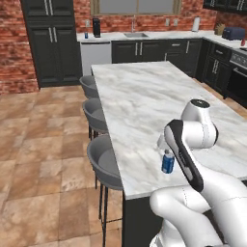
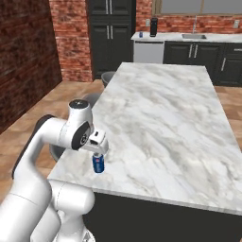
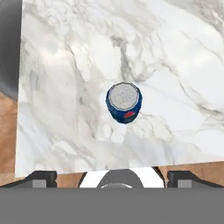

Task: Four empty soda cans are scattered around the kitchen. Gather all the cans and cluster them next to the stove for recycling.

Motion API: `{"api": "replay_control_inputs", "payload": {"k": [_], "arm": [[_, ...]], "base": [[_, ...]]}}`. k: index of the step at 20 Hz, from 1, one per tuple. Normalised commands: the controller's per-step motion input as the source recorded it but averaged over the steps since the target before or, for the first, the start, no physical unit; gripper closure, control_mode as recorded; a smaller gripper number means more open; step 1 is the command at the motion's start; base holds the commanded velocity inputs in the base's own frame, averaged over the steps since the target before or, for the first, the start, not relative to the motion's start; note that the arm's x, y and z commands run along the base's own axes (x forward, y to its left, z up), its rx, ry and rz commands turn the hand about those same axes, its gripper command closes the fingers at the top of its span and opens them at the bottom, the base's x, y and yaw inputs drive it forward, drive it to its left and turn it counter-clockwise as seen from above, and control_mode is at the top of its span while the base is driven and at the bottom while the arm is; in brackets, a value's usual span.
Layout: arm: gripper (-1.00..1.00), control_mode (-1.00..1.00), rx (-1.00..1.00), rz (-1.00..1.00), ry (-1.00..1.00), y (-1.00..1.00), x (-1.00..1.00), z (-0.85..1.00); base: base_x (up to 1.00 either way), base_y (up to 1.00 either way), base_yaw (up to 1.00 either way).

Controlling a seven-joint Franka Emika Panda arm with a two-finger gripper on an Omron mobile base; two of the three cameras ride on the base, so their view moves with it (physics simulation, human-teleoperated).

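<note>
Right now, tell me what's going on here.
The arm is poised over a blue can that stands upright near the corner of the marble island. The gripper hangs open directly above the can and touches nothing. The can has not been picked up. Grey stools line the island's side. The stove sits at the far right, across the aisle from the island.

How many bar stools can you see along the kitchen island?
3, in a row along the marble island's left side: the nearest stool, the middle stool, the farthest stool. All are tucked partly under the top.
</note>
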Motion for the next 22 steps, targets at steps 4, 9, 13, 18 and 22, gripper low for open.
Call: {"api": "replay_control_inputs", "payload": {"k": [4,9,13,18,22], "arm": [[-1.00,-1.00,-0.10,0.00,0.00,0.00,0.36,-0.33],[-1.00,-1.00,-0.04,0.00,0.00,0.00,0.33,-0.19],[-1.00,-1.00,0.00,0.00,0.03,0.00,0.30,-0.07],[-1.00,-1.00,0.00,0.00,0.08,0.00,0.32,-0.06],[-1.00,-1.00,0.00,0.00,0.14,-0.03,0.23,-0.06]], "base": [[0.00,0.00,0.00],[0.00,0.00,0.00],[0.00,0.00,0.00],[0.00,0.00,0.00],[0.00,0.00,0.00]]}}
